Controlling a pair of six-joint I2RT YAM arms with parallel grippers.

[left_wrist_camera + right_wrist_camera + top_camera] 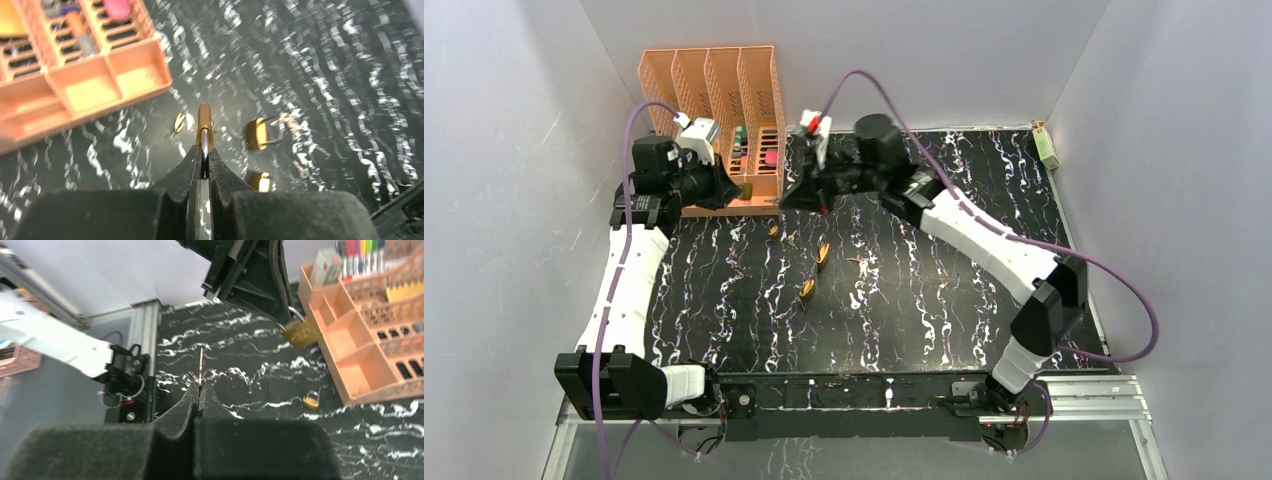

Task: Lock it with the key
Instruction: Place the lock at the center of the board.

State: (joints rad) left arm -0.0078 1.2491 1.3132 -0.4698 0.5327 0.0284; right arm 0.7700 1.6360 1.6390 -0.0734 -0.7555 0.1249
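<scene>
The brass padlock is hanging above the desk, just beside the orange organiser. The left gripper is holding it, its jaws clamping the shackle. The key is sticking out of the closed jaws of the right gripper, well apart from the lock. The step in hand looks like bringing key to keyhole, so the next move is calling for fine alignment. The right wrist view is showing the lock's broad face and the gap. The left wrist view is showing only its thin edge, with loose padlocks lying below.
</scene>
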